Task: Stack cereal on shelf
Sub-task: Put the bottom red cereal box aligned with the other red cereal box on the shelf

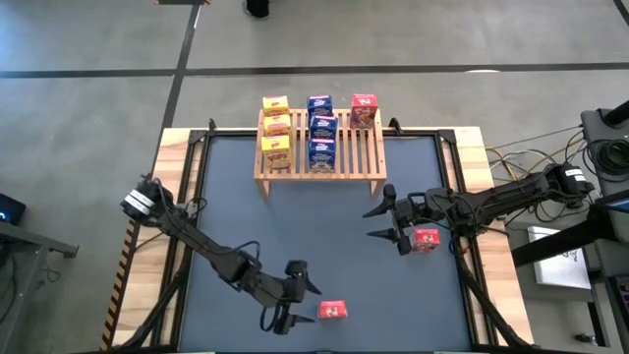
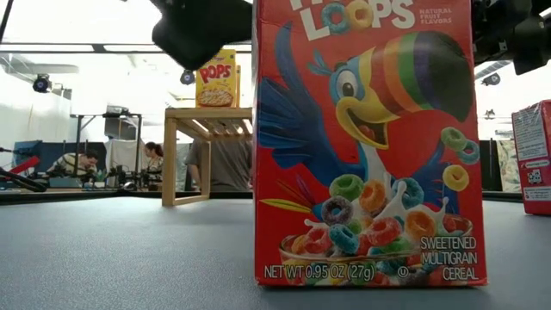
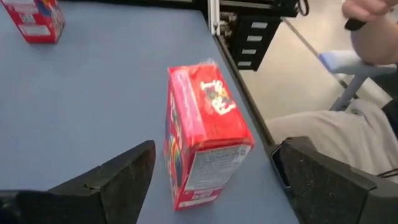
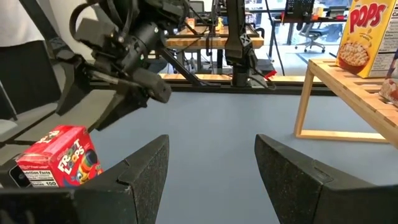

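Low view first: a red Froot Loops box (image 2: pixel 368 142) stands right before the lens on the table (image 2: pixel 129 250), its front showing a toucan over a bowl of coloured rings and the words "NATURAL FRUIT FLAVORS", "SWEETENED MULTIGRAIN CEREAL" and "NET WT 0.95 OZ (27g)". Behind it the wooden shelf (image 2: pixel 211 120) carries a yellow box reading "POPS" (image 2: pixel 216 82).

From above, that red box sits near the table's front edge, just beside the left pincer (image 1: pixel 285 307), whose fingers are spread apart with nothing between them; the wrist camera shows the box upright between and beyond the two dark fingers (image 3: pixel 112 180), touching neither.

A second red Froot Loops box (image 1: pixel 426 239) stands just beside the right pincer (image 1: pixel 386 222) toward the table's right side; its fingers are parted and empty.

On the shelf (image 1: pixel 369 157), three yellow boxes (image 1: pixel 275 128) form one row, three blue boxes (image 1: pixel 320 128) the next, and one red box (image 1: pixel 364 110) stands at the back.
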Controlling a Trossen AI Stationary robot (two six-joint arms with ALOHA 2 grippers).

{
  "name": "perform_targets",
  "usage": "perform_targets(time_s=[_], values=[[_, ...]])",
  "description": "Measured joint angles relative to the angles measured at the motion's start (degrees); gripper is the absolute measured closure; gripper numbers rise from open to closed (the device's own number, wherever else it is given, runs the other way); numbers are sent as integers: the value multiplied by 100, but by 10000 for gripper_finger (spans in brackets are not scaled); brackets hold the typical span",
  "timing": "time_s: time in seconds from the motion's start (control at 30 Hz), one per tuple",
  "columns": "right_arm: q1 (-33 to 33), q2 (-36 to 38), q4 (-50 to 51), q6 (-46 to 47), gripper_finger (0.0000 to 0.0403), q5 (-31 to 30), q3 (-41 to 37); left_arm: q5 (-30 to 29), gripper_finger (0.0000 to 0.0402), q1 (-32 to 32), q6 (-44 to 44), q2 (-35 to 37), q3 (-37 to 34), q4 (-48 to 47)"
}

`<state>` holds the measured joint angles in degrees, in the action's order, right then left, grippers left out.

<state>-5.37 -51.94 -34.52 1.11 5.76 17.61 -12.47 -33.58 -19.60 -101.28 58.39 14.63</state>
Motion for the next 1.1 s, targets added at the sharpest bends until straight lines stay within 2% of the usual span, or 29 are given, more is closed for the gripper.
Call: perform_targets(time_s=[0.2,0.6,0.9,1.1], values=[[0,0,2,37,177,0,0,2,72,9,-52,-193,-2,610],[0,0,2,37,177,0,-2,2,72,11,-92,-540,-2,1074],[0,-1,4,37,177,-111,-2,2,72,39,-109,-773,53,1047],[0,-2,50,37,177,-144,-4,7,92,46,-87,-970,326,805]])
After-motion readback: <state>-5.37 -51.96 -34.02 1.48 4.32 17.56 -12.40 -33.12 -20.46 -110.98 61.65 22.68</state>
